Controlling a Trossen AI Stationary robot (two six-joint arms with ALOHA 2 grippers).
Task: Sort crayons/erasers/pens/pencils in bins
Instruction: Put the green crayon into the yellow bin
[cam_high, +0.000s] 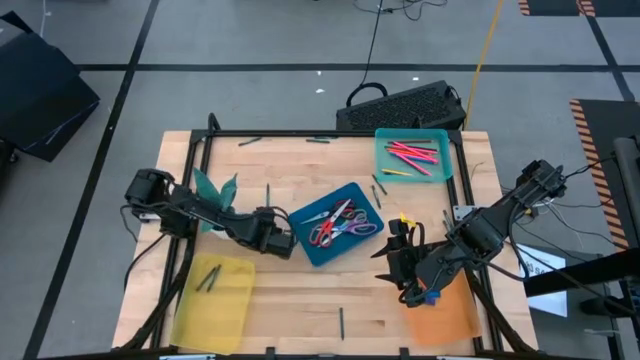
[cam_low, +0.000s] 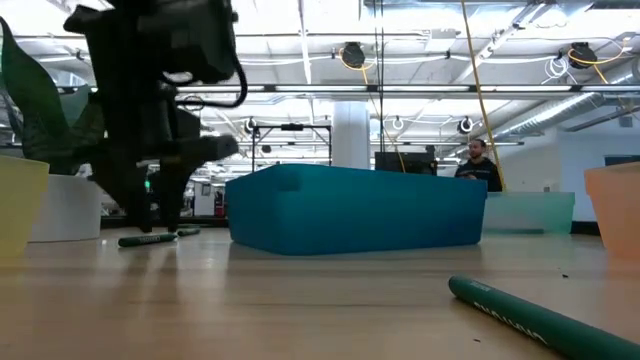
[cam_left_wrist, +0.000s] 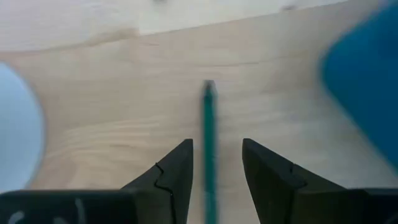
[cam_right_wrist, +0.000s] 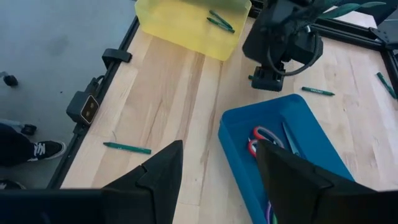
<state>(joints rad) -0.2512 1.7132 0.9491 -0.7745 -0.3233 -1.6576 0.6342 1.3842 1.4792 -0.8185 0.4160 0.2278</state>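
Note:
My left gripper (cam_left_wrist: 216, 158) stands open, pointing down at the table just left of the dark blue bin (cam_high: 335, 240), which holds scissors. A thin green crayon (cam_left_wrist: 208, 134) lies flat on the wood between its two fingers, with a gap on either side; the low view shows the crayon (cam_low: 150, 238) under the gripper. My right gripper (cam_right_wrist: 217, 165) hangs open and empty above the table between the blue bin and the orange bin (cam_high: 445, 318). The yellow bin (cam_high: 215, 295) holds a few dark sticks. Red and pink pens fill the teal bin (cam_high: 412, 155).
Loose green sticks lie on the wood near the front edge (cam_high: 341, 320), near the far edge (cam_high: 250, 141) and right of the blue bin (cam_high: 378, 190). A black frame rail (cam_high: 190, 190) borders the table. A person (cam_low: 480, 160) stands far behind.

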